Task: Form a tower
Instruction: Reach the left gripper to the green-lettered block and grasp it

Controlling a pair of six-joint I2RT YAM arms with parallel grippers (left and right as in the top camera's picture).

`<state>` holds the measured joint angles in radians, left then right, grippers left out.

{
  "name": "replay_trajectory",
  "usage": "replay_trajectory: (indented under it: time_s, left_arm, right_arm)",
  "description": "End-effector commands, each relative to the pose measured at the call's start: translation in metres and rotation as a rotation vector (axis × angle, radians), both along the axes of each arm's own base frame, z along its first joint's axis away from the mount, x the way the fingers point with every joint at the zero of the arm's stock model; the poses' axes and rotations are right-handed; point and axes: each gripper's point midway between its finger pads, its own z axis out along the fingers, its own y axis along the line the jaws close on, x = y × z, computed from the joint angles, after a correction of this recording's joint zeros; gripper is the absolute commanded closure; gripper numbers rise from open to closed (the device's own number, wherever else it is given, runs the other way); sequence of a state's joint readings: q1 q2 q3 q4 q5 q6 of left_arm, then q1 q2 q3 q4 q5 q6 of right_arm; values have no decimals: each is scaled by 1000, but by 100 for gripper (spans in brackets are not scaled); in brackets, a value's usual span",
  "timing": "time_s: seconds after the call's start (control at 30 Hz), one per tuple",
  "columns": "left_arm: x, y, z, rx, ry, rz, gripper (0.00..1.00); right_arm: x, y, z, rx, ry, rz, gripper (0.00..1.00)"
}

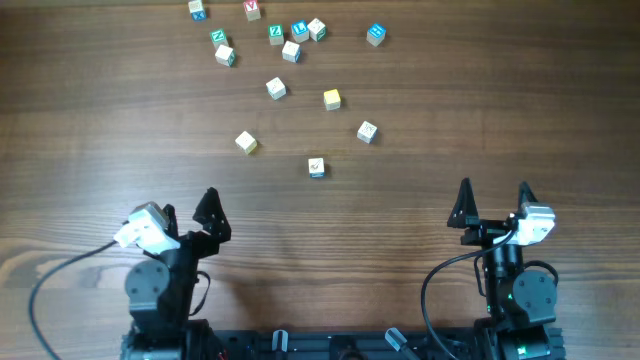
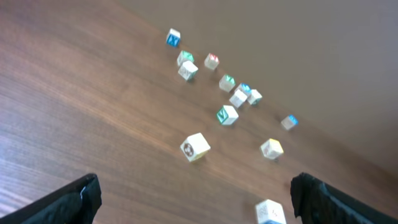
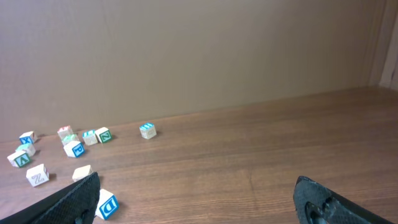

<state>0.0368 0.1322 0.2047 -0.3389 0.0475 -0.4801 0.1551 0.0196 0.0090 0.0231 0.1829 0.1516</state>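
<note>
Two arms crouch folded at the near edge of the table [image 1: 90,120], the left at seven o'clock from its middle, the right at five. The left gripper [image 1: 188,207] is turned toward one o'clock, its jaws spread wide with nothing between them. The right gripper [image 1: 494,189] points straight to twelve, jaws equally wide and empty. In the left wrist view the dark fingertips [image 2: 78,198] sit in the lower corners with a white-and-blue cube farther off between them; the right wrist view shows its fingertips [image 3: 74,200] the same way.

Beyond them small printed cubes [image 1: 276,88] lie scattered, each singly on the wood, none resting on another. The nearest cube [image 1: 316,167], cream on top with a blue side, lies at two o'clock from the left gripper, well apart from both claws. Farther out come a cream cube [image 1: 246,142], a pale cube [image 1: 367,131] and a yellow cube [image 1: 332,99]. Farthest, toward twelve o'clock, a loose cluster [image 1: 291,51] shows green, blue and red faces, with a blue cube [image 1: 376,35] alone at its three o'clock.
</note>
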Motion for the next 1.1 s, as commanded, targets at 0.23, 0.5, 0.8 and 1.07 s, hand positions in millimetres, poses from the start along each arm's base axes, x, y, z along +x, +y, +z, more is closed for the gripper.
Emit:
replay_trajectory:
  time_s: [0.23, 0.5, 0.8, 1.07]
  left_arm:
    - [58, -4, 151, 65, 437, -94, 0]
    - [150, -12, 105, 8, 914, -192, 0]
    - [172, -31, 11, -102, 1170, -269, 96]
    - [144, -60, -47, -57, 1334, -326, 79]
  right_arm:
    - [0, 1, -1, -14, 1, 6, 0]
    - [0, 1, -1, -14, 1, 6, 0]
    - [0, 1, -1, -14, 1, 6, 0]
    - [0, 1, -1, -14, 1, 6, 0]
